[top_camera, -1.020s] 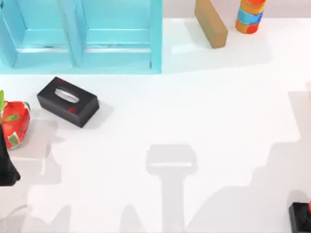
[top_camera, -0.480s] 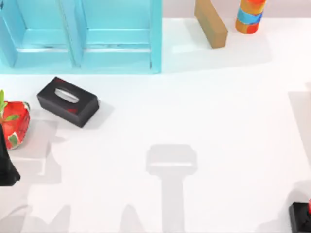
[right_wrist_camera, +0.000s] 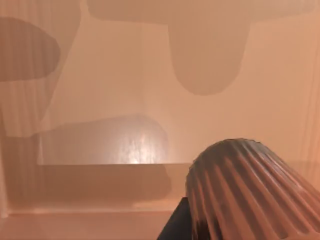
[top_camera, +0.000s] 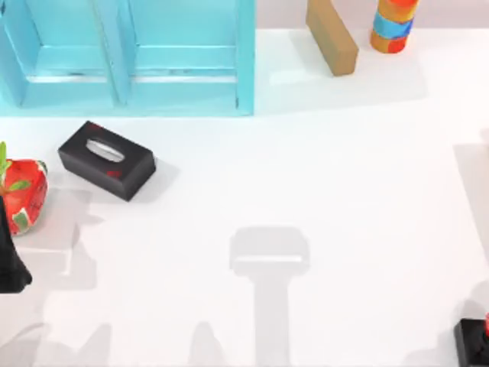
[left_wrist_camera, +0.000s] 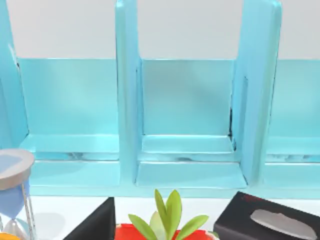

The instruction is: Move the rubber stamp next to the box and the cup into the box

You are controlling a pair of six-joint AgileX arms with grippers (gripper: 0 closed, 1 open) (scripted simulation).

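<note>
Rubber stamp (top_camera: 474, 342) waits far right of tissue box (top_camera: 107, 160); cup (right_wrist_camera: 250, 190) looms under right wrist, inside tan walls; claw states unreadable.

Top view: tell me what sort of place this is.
Probably a rendered tabletop test scene, not a real room: a plain white table with unrelated props, a turquoise shelf, a black tissue box, a striped cylinder, and the rubber stamp at the right edge.

Black tissue box (top_camera: 107, 160) beside the red pot (top_camera: 23, 195) — turquoise shelf (top_camera: 126, 57) behind.
</note>
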